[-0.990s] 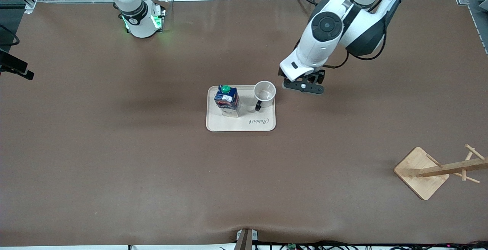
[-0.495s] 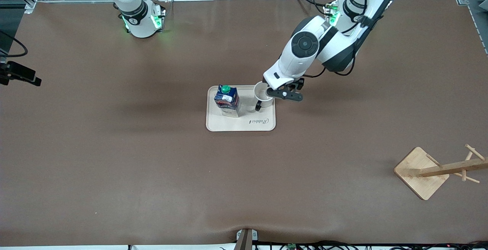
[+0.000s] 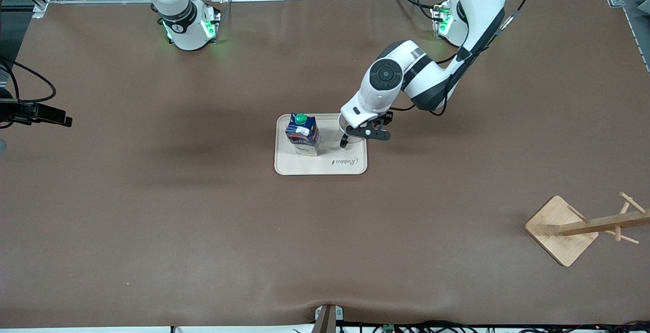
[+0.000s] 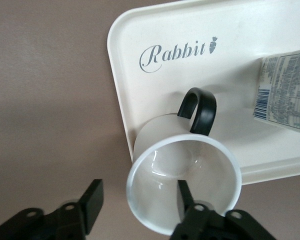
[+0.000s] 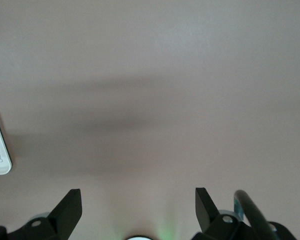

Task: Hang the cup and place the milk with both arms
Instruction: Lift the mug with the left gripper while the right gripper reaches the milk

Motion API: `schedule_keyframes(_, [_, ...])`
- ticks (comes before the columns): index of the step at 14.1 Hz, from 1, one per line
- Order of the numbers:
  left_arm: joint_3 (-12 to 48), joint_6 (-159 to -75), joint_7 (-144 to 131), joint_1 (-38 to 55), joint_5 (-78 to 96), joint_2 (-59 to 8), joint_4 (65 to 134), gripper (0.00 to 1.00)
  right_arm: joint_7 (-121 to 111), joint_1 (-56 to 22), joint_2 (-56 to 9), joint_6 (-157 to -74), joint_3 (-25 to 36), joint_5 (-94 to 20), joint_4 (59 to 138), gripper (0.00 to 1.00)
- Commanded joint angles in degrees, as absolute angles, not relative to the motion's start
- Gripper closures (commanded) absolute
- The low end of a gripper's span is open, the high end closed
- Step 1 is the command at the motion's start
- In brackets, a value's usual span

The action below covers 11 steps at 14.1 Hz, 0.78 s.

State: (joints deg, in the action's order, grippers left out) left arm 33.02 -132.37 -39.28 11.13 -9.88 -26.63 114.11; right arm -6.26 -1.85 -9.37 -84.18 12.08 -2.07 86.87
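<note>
The left hand [image 4: 137,207] has swung in from beside the tray [image 3: 320,166] and now sits over the cup [image 4: 184,185], fingers spread — one inside the rim, one outside. A grasp looks next.

The cup, white with a black handle, stands by the milk [image 3: 302,134] mid-worktop. The right hand [image 5: 138,200] waits, open, near its end edge.
</note>
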Motion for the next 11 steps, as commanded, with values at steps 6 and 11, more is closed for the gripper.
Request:
schedule_keyframes(6, [32.7,-134.3,-42.63,11.87,-14.5,-30.06,112.15,1.0,4.12,-2.11,-8.09,-83.23,11.51,-6.23,88.59,0.0])
schedule_keyframes(11, [32.61,-130.97,-42.36,10.46,-14.59,-26.12,109.96,1.0,9.39,-6.4,-9.14,-87.09,11.43,-10.88,92.18,0.0])
